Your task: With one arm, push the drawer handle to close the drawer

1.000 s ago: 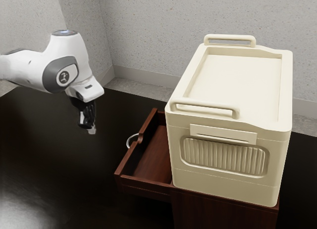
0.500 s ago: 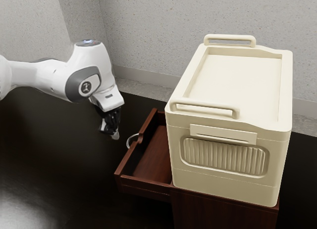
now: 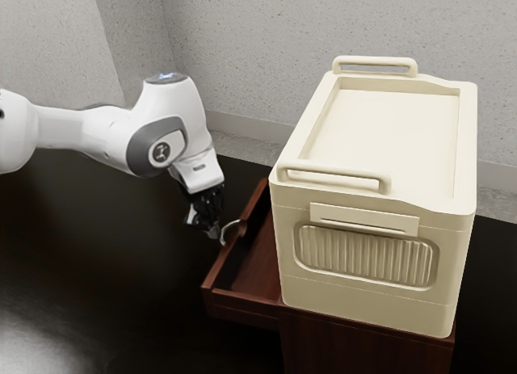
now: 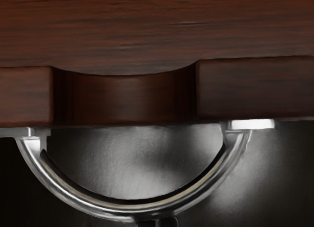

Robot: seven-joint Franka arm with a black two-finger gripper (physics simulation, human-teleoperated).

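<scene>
The drawer (image 3: 246, 301) is standing partly open from the cabinet (image 3: 363, 346), beneath the cream box (image 3: 392, 136). Its handle (image 4: 122, 207) is facing the claw (image 3: 215, 233), whose tips are apparently pressed together at the curve; contact is hard to confirm. Good practice is keeping centred and pushing squarely inward, avoiding slipping off. Dark table (image 3: 113, 285) is supporting everything; speckled walls (image 3: 234, 51) are standing behind.

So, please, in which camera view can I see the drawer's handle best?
The wrist view: the curved metal handle appears large there, with nearly its whole arc and both ends at the drawer front visible. The exterior view shows it small, with the pincer at its outer curve.
</scene>
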